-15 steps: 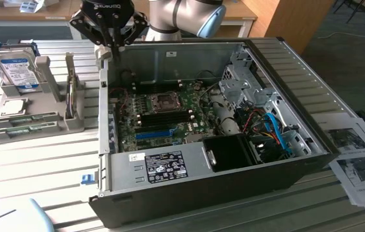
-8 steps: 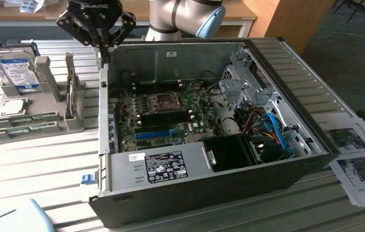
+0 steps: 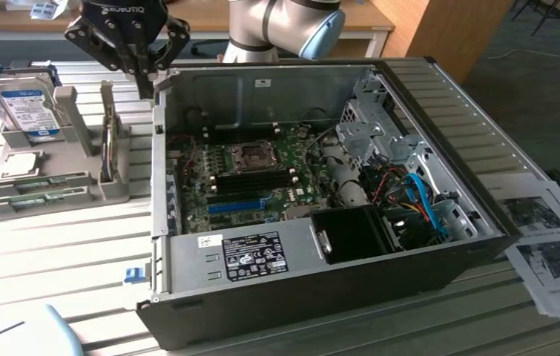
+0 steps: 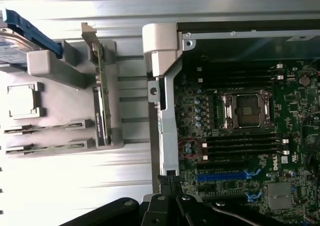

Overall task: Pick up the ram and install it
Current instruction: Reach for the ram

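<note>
Two ram sticks, thin and green, stand on edge in a grey holder: one point(image 3: 50, 181) point(image 4: 49, 129) and a second point(image 3: 34, 200) point(image 4: 46, 148) just beside it. My gripper point(image 3: 148, 83) point(image 4: 170, 180) hangs shut and holds nothing. It hovers over the left wall of the open computer case point(image 3: 164, 133), above and to the exterior view's right of the holder. Inside the case, the motherboard's black memory slots point(image 3: 250, 178) point(image 4: 240, 145) lie beside the CPU socket point(image 3: 253, 154) point(image 4: 246, 109).
A silver hard drive point(image 3: 22, 104) stands at the holder's back, and an upright expansion card point(image 3: 111, 148) point(image 4: 101, 85) stands next to the case wall. A blue motherboard slot point(image 3: 235, 205) point(image 4: 222, 176), a drive cage point(image 3: 374, 126) and cables point(image 3: 418, 200) fill the case. Papers point(image 3: 547, 230) lie on the exterior view's right.
</note>
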Tool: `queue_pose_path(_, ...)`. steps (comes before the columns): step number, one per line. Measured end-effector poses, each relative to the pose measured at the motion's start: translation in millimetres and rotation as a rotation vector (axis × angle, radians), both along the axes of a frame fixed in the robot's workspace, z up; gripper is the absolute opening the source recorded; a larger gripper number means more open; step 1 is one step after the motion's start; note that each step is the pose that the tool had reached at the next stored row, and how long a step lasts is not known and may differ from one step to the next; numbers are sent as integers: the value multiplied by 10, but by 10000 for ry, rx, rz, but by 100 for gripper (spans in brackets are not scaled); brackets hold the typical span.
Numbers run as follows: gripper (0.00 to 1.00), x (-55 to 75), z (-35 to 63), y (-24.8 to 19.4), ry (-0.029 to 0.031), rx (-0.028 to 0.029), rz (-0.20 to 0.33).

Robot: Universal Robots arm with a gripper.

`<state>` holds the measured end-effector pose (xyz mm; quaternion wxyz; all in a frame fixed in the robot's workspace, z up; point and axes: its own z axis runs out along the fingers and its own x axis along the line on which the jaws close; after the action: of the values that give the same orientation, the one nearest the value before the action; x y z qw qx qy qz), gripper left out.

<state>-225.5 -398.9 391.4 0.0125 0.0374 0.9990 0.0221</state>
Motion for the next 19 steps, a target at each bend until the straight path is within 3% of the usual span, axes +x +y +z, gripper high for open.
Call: queue_pose_path(19,9,-384,-17,0,4,0,0)
